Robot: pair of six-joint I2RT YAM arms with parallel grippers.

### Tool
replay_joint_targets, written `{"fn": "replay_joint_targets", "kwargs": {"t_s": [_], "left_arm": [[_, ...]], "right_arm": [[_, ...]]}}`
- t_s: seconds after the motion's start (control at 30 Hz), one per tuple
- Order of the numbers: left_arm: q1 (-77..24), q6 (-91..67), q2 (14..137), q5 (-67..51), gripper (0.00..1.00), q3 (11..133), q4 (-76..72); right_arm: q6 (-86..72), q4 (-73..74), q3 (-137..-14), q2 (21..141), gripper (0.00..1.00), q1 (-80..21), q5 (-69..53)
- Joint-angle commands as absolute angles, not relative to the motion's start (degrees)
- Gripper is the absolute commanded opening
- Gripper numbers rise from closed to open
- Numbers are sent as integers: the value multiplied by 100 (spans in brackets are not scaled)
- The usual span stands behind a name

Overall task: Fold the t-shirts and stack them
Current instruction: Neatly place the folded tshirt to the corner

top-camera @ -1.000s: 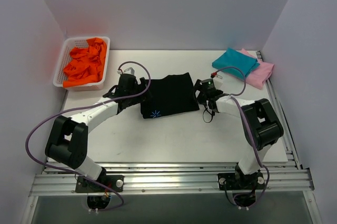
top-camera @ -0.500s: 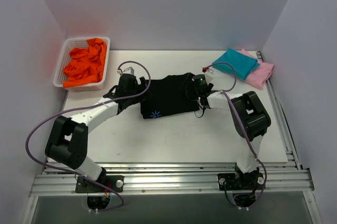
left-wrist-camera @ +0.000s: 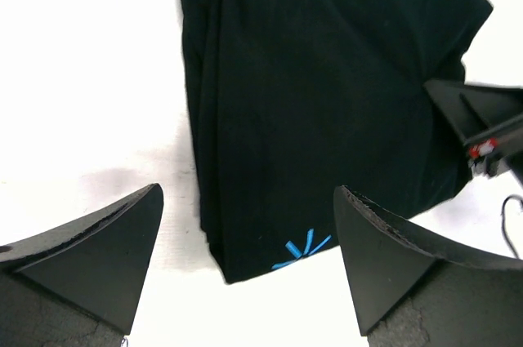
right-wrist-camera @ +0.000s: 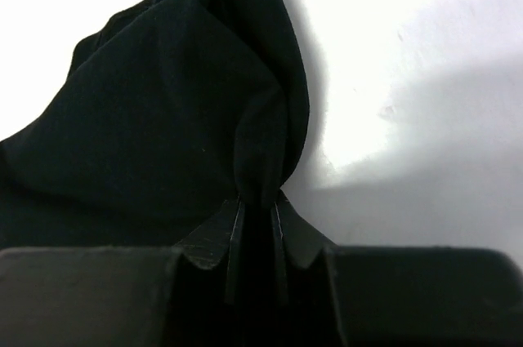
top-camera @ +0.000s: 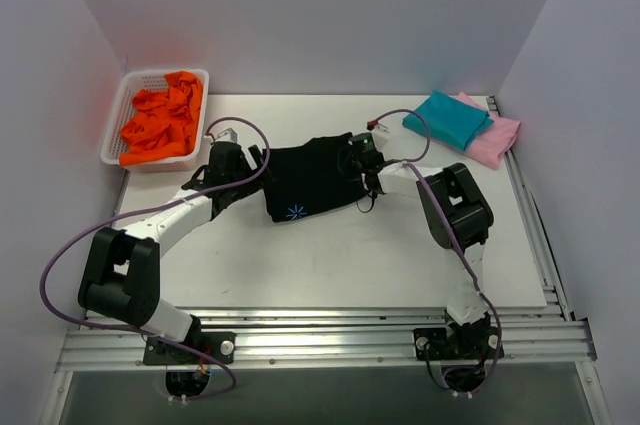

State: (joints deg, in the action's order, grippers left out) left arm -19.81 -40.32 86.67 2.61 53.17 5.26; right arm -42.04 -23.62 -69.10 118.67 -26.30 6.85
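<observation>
A folded black t-shirt with a pale-blue starburst mark lies mid-table. My right gripper is shut on the shirt's right edge; in the right wrist view a pinched fold of black cloth rises from between the fingertips. My left gripper stands open just left of the shirt, touching nothing; its view shows the black t-shirt and the starburst mark ahead of its wide-apart fingers. A folded teal t-shirt lies on a pink t-shirt at the back right.
A white basket holding crumpled orange cloth stands at the back left. White walls close in the table on three sides. A metal rail runs along the near edge by the arm bases.
My right gripper moved left from beside the shirt onto its right edge and shut on the cloth. The left gripper backed off a little to the left. The shirt has bunched slightly leftward.
</observation>
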Motion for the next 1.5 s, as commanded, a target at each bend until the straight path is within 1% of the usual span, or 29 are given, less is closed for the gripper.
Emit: {"fn": "replay_joint_targets", "kwargs": {"t_s": [0.0, 0.13, 0.17, 0.23, 0.27, 0.5, 0.57, 0.73, 0.87, 1.03, 1.3, 1.47], "left_arm": [[-1942, -4096, 8473, 97, 94, 5300, 149], [-1916, -4113, 8464, 62, 94, 5291, 106], [-1899, -4113, 8473, 44, 94, 5274, 97], [-1846, -4113, 8481, 0, 94, 5247, 97], [-1828, -4113, 8508, 0, 94, 5238, -112], [-1723, -4104, 8622, -351, 94, 5230, -316], [-1723, -4104, 8666, -439, 94, 5195, -412], [-1731, -4122, 8736, -501, 94, 5177, -519], [-1740, -4096, 8710, -404, 94, 5177, -527], [-1749, -4104, 8745, -439, 94, 5177, -615], [-1863, -4078, 8842, -387, 94, 5238, -606], [-1942, -4043, 8789, -255, 94, 5282, -554]], "right_arm": [[-3789, -742, -7644, 12295, 0, -2532, 922], [-3350, -10, -8927, 12638, 0, -2329, 1177], [-3279, 278, -9530, 12865, 0, -2242, 1230], [-3147, 798, -10113, 13103, 0, -2145, 1371], [-3051, 939, -10603, 13296, 0, -2101, 1441], [-2743, 1888, -12188, 13956, 0, -1495, 1661], [-2681, 2064, -12839, 14158, 0, -1267, 1740], [-2523, 2487, -13929, 14317, 0, -792, 1802], [-2408, 2514, -14001, 14081, 0, -362, 1916], [-2364, 2408, -13659, 13729, 0, 174, 2136], [-2987, 1873, -12351, 13061, 0, 975, 2609], [-3252, 1328, -11672, 12543, 0, 1090, 2952]]}}
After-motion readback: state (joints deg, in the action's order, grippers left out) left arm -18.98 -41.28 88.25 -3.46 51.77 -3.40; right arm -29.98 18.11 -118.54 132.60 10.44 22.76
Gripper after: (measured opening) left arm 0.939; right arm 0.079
